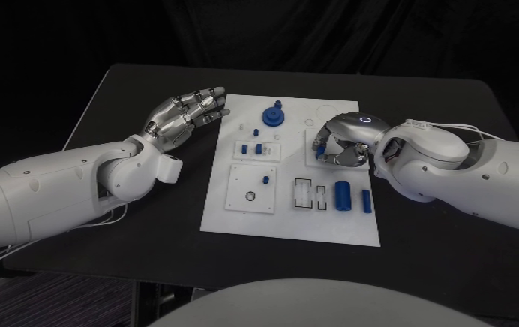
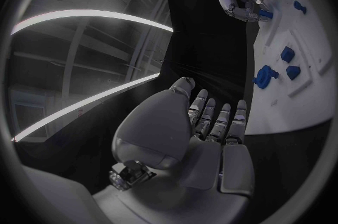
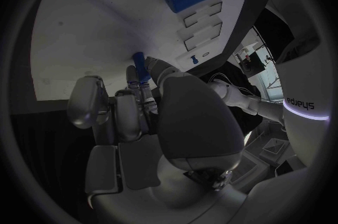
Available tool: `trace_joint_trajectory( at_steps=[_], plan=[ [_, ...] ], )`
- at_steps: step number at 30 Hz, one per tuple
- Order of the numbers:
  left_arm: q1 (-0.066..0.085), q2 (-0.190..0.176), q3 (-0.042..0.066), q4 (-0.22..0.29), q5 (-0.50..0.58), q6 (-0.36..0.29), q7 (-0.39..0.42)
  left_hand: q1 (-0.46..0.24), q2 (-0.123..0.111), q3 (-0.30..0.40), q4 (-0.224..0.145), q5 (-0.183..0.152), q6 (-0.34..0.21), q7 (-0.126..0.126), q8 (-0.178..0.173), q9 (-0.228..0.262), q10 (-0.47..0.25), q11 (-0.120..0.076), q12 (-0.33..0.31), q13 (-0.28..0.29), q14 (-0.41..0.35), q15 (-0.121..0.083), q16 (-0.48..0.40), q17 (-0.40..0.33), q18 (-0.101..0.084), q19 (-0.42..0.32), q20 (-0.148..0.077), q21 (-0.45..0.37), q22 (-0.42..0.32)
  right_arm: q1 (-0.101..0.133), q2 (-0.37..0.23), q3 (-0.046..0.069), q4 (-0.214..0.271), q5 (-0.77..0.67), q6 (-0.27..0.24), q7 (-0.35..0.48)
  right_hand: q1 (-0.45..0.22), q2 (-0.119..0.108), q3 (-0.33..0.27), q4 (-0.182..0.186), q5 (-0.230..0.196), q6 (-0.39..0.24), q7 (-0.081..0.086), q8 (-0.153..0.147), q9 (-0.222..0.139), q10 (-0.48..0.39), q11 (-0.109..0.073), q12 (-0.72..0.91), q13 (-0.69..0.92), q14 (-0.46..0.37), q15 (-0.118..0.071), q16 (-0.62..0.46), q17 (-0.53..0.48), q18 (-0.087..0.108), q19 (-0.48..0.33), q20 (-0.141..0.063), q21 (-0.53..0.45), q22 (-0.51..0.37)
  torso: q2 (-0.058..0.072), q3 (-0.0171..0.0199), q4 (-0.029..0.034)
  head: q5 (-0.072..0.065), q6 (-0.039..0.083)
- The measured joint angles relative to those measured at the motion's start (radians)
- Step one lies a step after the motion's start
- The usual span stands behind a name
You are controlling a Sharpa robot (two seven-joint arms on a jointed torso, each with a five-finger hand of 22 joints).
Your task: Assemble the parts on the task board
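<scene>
The white task board (image 1: 222, 218) lies in the middle of the black table. My right hand (image 1: 340, 144) hovers curled over the board's right middle. In the right wrist view its fingertips pinch a small blue peg (image 3: 139, 61) against the board. My left hand (image 1: 186, 117) is held flat beside the board's left edge with its fingers straight and nothing in it; the left wrist view shows this hand (image 2: 204, 128) the same way. A round blue piece (image 1: 274, 116) stands near the board's far edge. Two small blue pieces (image 1: 253, 148) sit in an oblong plate. A blue cylinder (image 1: 343, 196) and a thinner blue piece (image 1: 367, 200) lie at the board's near right.
A square plate with a black ring (image 1: 251, 196) sits at the board's near left, next to two empty rectangular slots (image 1: 310, 193). Bare black table (image 1: 141, 87) lies left of the board and beyond it. The right forearm (image 1: 443, 166) reaches over the table's right side.
</scene>
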Motion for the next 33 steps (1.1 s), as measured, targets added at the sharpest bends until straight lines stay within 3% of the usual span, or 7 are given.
trace_joint_trajectory(
  at_steps=[5,8,17,27,33],
  plan=[
    [-0.001,0.001,0.000,-0.001,0.000,0.002,-0.002,0.000,0.000,0.000,0.000,0.000,0.004,0.004,0.000,0.000,0.000,0.000,0.000,0.001,0.000,0.000,0.000,0.000,0.000,0.000,0.000,0.000,0.000,0.000,0.000,0.000,0.000,0.000,-0.006,0.001,0.026,0.004,0.024,-0.024,0.015,0.030,-0.009,0.010,0.009,0.038,-0.006,-0.004,-0.001,0.010,-0.010,0.000,0.006,0.000,0.009,-0.009,0.020,0.000,0.000,0.0001,0.0005,-0.001,0.000],
    [-0.003,0.001,0.000,-0.002,0.000,0.003,-0.003,0.000,0.000,0.007,-0.001,0.000,0.004,0.004,0.000,0.000,0.004,0.004,0.007,0.001,0.000,0.000,0.000,0.001,0.000,0.000,0.000,0.000,0.000,-0.001,-0.003,0.000,0.002,0.000,-0.013,0.003,0.034,0.006,0.043,-0.043,-0.029,0.043,-0.014,0.015,0.017,0.059,-0.016,-0.010,-0.002,0.009,-0.017,0.000,0.007,0.000,0.013,-0.013,0.022,0.000,0.000,0.0002,0.0005,0.002,0.000],
    [-0.005,-0.004,0.000,-0.001,0.000,0.004,-0.006,0.000,0.000,0.008,-0.003,0.000,0.010,0.010,0.003,0.000,0.007,0.007,0.011,0.002,0.000,0.000,0.003,0.001,0.000,0.002,0.002,0.000,0.000,0.003,-0.035,0.000,0.046,0.000,-0.057,0.008,0.042,0.014,0.066,-0.058,-0.044,0.073,-0.023,0.030,0.034,0.072,-0.004,-0.009,0.004,0.009,-0.024,-0.005,-0.002,0.000,0.012,-0.020,0.022,0.000,0.000,0.0001,0.0002,0.008,0.000],
    [-0.006,-0.007,0.000,0.000,0.000,0.004,-0.009,0.000,0.000,0.010,-0.004,0.000,0.011,0.011,0.004,0.000,0.008,0.008,0.015,0.002,0.000,0.000,0.004,0.001,0.000,0.004,0.004,0.000,0.000,0.070,-0.058,0.001,0.127,0.001,-0.095,0.010,0.042,0.014,0.066,-0.058,-0.051,0.080,-0.023,0.034,0.040,0.072,-0.004,-0.014,0.008,0.009,-0.024,-0.005,-0.002,0.000,0.016,-0.023,0.027,0.000,0.000,0.0001,-0.0007,0.012,0.000],
    [-0.006,-0.005,0.000,-0.001,0.000,0.004,-0.010,-0.011,0.005,0.014,0.000,0.000,0.014,0.014,0.004,0.000,0.008,0.008,0.015,0.002,0.000,0.000,0.004,0.000,0.000,0.004,0.004,0.000,-0.005,0.081,-0.014,0.000,0.155,0.000,-0.092,0.013,0.042,0.014,0.066,-0.058,-0.051,0.084,-0.027,0.036,0.044,0.075,-0.002,-0.015,0.008,0.009,-0.024,-0.005,0.002,0.000,0.016,-0.023,0.031,0.000,0.000,-0.0005,-0.0007,0.010,0.000]
  ],
)
